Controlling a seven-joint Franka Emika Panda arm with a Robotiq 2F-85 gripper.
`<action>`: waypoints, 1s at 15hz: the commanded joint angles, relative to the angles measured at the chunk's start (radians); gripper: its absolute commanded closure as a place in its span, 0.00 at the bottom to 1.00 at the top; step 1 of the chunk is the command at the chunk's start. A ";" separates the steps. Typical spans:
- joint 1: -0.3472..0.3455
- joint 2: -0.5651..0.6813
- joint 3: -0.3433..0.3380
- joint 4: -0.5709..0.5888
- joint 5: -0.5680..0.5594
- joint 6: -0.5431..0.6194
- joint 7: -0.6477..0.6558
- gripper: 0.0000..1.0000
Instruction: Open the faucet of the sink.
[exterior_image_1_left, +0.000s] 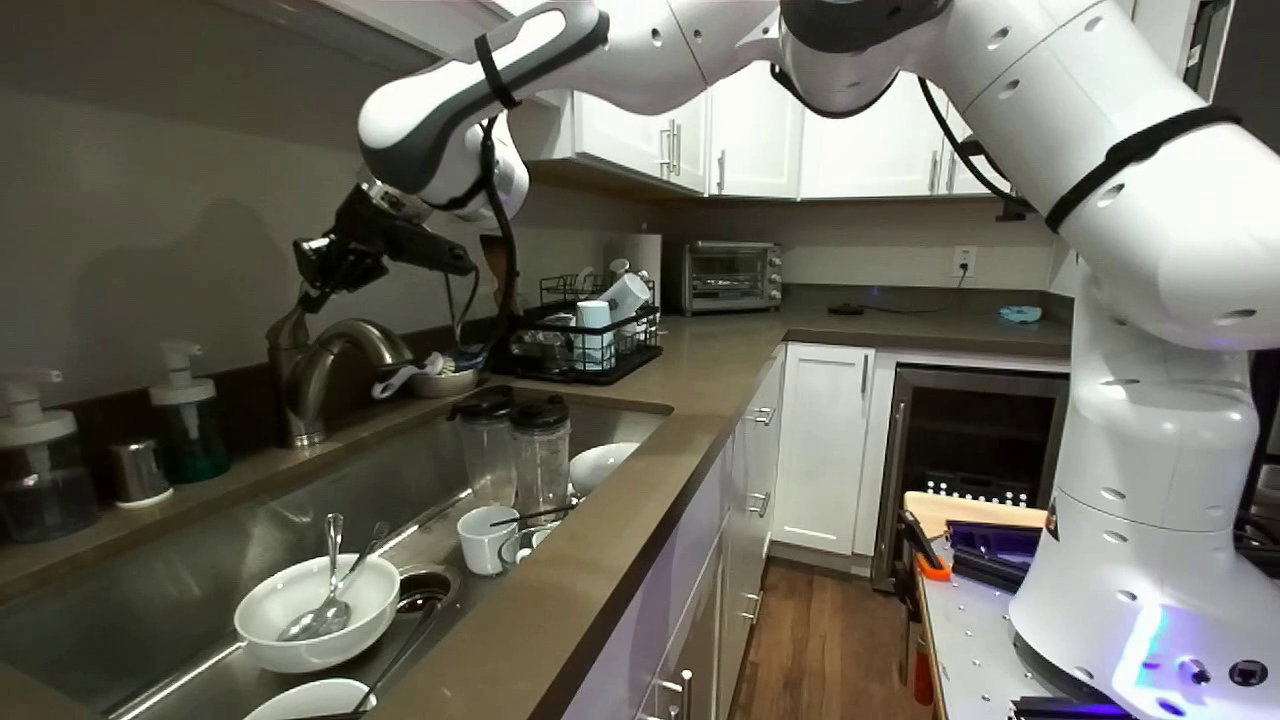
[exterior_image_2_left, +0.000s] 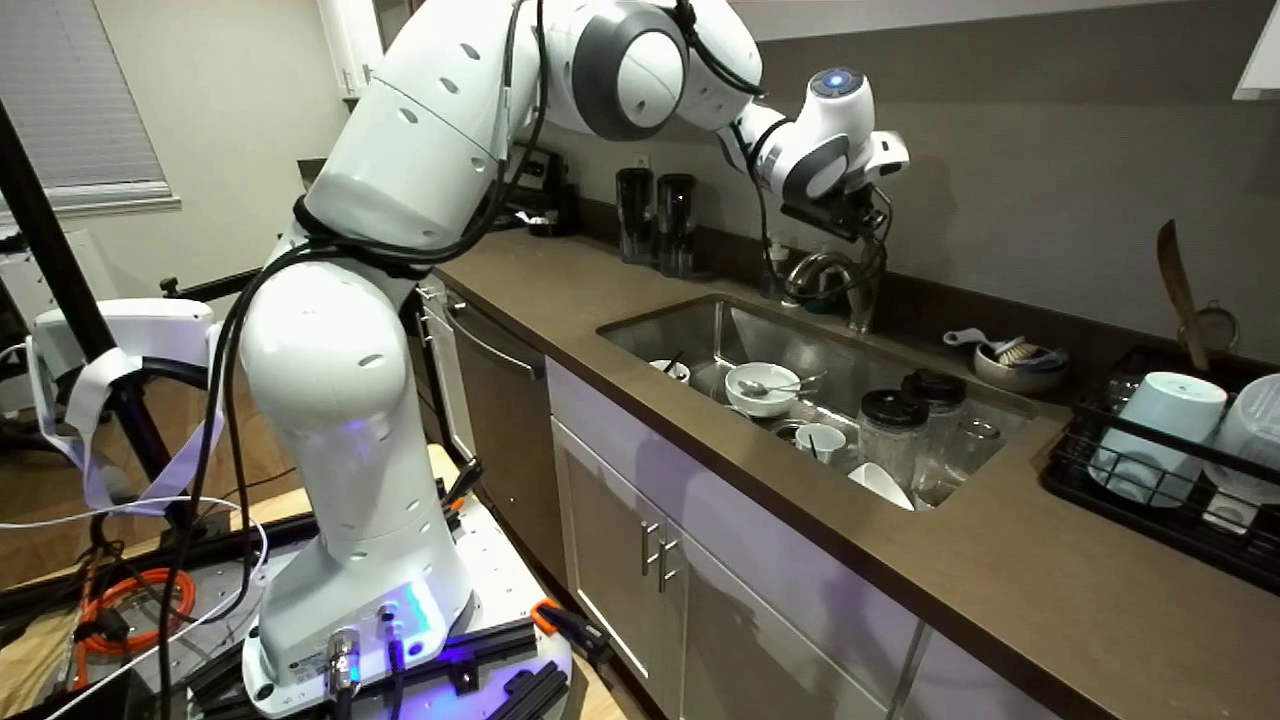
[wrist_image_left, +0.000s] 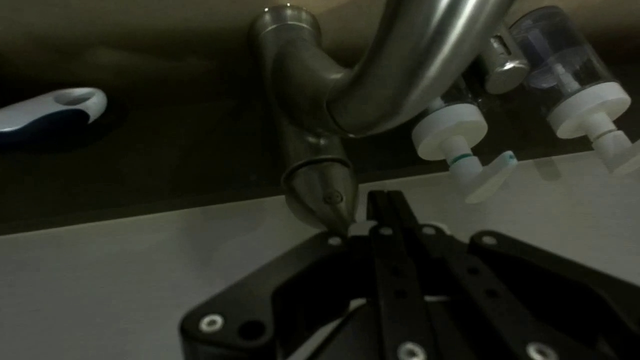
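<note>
One faucet behind the sink, on the worktop | claw pressed together, nothing between, just beside the tapered handle; contact unclear | risk: smooth, narrowing metal could let a push skid off; an overlong sweep might topple the nearer soap dispenser

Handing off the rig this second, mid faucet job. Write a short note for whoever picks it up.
End effector: jaws together, nothing visible between them, close by the handle. Contact can't be confirmed from these views.
Faucet: handle on top, its tip partly hidden by the end effector in the wrist view; spout over the sink.
Done: end effector is positioned at the handle.
Left: opening the faucet. No stream shows below the spout in both exterior views, so it looks closed. Probable next move: nudge the handle, then check for water.
</note>
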 joint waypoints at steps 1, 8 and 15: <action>-0.026 0.035 0.051 0.042 0.026 0.082 -0.051 0.96; 0.005 0.038 0.012 0.038 -0.039 0.102 -0.006 0.97; 0.052 0.032 -0.070 0.065 -0.071 0.003 0.039 0.97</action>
